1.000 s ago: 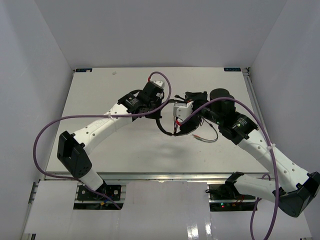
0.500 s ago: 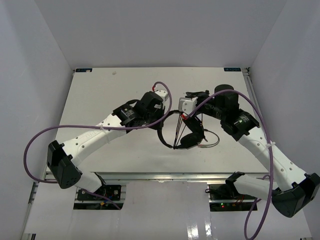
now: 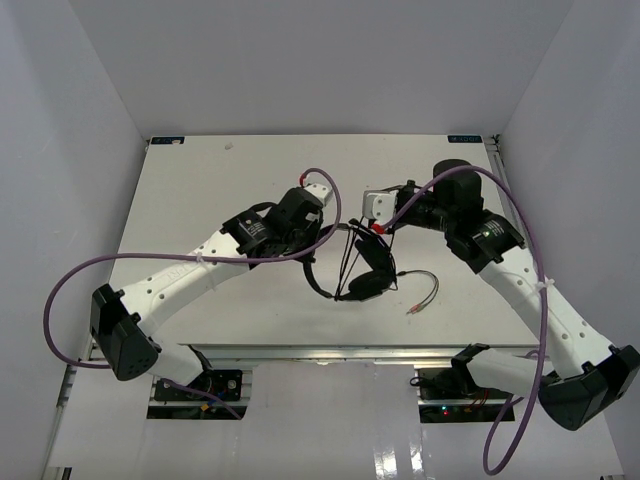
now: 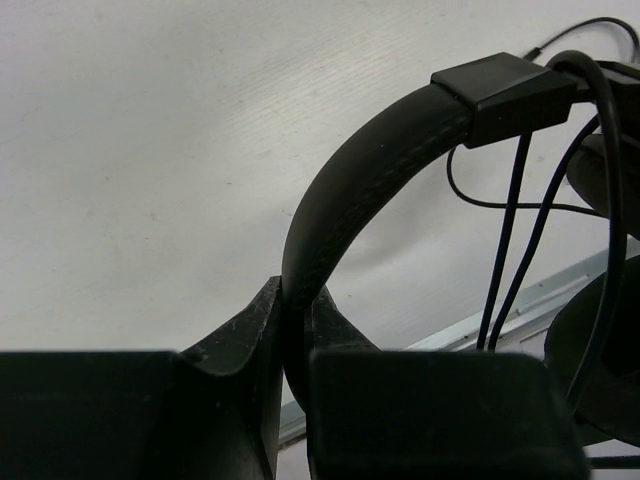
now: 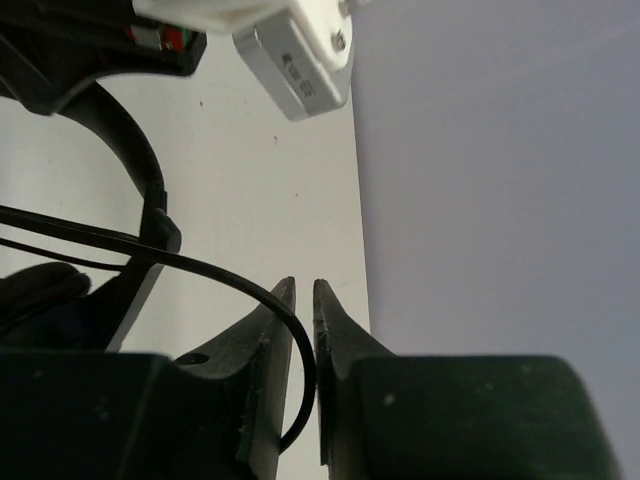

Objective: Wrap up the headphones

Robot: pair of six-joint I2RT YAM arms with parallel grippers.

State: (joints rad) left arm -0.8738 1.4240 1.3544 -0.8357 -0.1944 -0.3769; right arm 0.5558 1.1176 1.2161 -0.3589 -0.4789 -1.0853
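Note:
The black headphones [image 3: 368,284] hang just above the table's middle. My left gripper [image 3: 312,255] is shut on their padded headband [image 4: 350,190], which runs up out of the jaws to the slider block [image 4: 505,92]. My right gripper [image 3: 355,231] sits just behind the cups, shut on a loop of the thin dark cord [image 5: 200,268], which curves down between its narrow jaws. Taut strands of cord [image 3: 349,262] run from there down to the lower cup. The cord's loose tail and its light plug [image 3: 412,310] lie on the table to the right.
The white table [image 3: 200,180] is walled on three sides. Thick purple robot cables [image 3: 90,280] loop beside both arms. The left wrist's white camera housing [image 5: 300,60] is close in front of the right gripper. A metal rail [image 3: 330,352] runs along the near edge.
Both grippers and the headphones have moved nearer the front of the table. The right gripper has drawn the cord strands tight, and the loose tail with the plug has slid right and nearer.

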